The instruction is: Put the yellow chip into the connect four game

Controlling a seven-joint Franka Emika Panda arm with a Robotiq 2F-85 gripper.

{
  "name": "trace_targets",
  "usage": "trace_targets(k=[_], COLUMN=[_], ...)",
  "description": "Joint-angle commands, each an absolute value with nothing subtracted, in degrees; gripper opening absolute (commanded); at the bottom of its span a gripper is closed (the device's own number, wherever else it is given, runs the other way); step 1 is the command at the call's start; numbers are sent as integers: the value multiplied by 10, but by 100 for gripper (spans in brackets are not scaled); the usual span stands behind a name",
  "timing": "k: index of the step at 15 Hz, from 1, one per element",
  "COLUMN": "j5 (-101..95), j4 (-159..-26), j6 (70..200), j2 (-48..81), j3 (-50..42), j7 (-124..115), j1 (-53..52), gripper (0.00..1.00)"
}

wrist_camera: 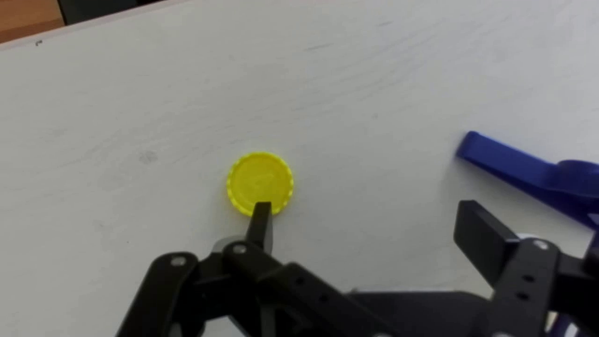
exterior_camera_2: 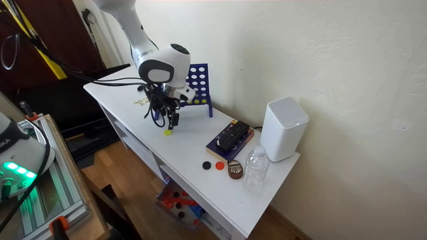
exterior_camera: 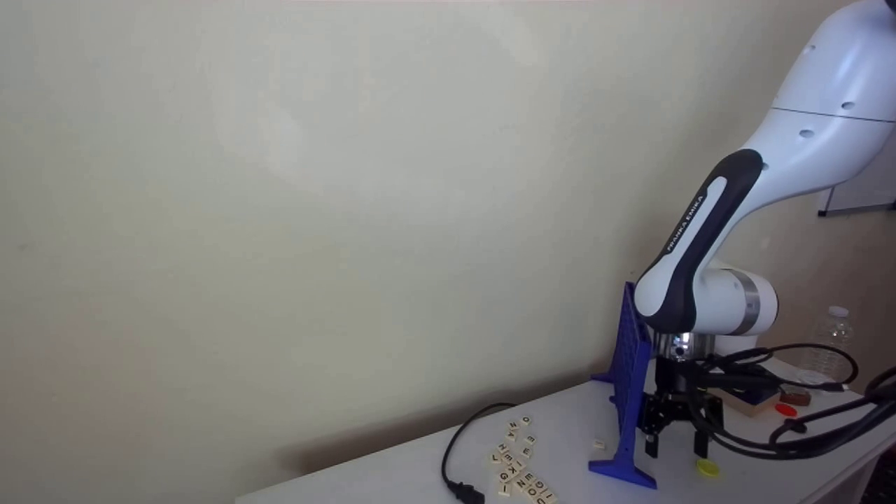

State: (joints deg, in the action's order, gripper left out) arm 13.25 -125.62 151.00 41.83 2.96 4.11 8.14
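End effector [wrist_camera: 367, 210], one: released, fingers [wrist_camera: 482, 238] spread well apart, pointing down low over the white table [exterior_camera_2: 230, 196] beneath a white Franka arm [exterior_camera: 819, 140].

Yellow chip [wrist_camera: 260, 180], one: lying flat on the table, ridged at the rim. In the wrist view one fingertip overlaps its edge; from where I stand I cannot tell whether the two touch.

Connect four game [exterior_camera: 632, 374], one: blue plastic, upright on flat feet beside the end effector, near the chip; yellow discs [exterior_camera_2: 204, 101] sit in its bottom row.

Letter tiles [exterior_camera: 512, 470], a scattering: cream with black letters, on the far side of the game from the end effector; a lone tile [exterior_camera: 599, 444] lies closer to the game.

Black power cord [exterior_camera: 447, 455], one: curving beside the tiles, its connector [exterior_camera: 467, 493] resting on the table.

In an exterior view, toward the table's other end: black remote control [exterior_camera_2: 233, 135], lying on a thick dark-blue book [exterior_camera_2: 229, 154]; black chip [exterior_camera_2: 206, 165] and red chip [exterior_camera_2: 219, 165], flat, near each other but apart; kalimba [exterior_camera_2: 235, 170], wooden, just beside the book's corner; clear plastic bottle [exterior_camera_2: 257, 166], capped, upright; white box-shaped device [exterior_camera_2: 283, 133] with a gridded top, upright, near the wall [exterior_camera_2: 350, 66].

Below table height: clear bin [exterior_camera_2: 171, 216], holding red discs [exterior_camera_2: 189, 202] and black discs [exterior_camera_2: 181, 214].
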Motion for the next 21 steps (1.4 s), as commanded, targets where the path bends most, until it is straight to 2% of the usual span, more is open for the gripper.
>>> trace_targets(k=[1, 14, 18, 19, 20, 21], j5=[116, 46, 37, 36, 34, 33], j4=[-1291, -1290, -1287, -1286, -1285, -1285], j6=[1522, 1557, 1557, 1558, 1557, 1557], j2=[389, 410, 419, 421, 423, 424], j3=[27, -13, -17, -18, -19, -20], j7=[54, 39, 37, 37, 36, 36], j1=[81, 52, 45, 44, 42, 41], gripper=[100, 99, 87, 80, 86, 81])
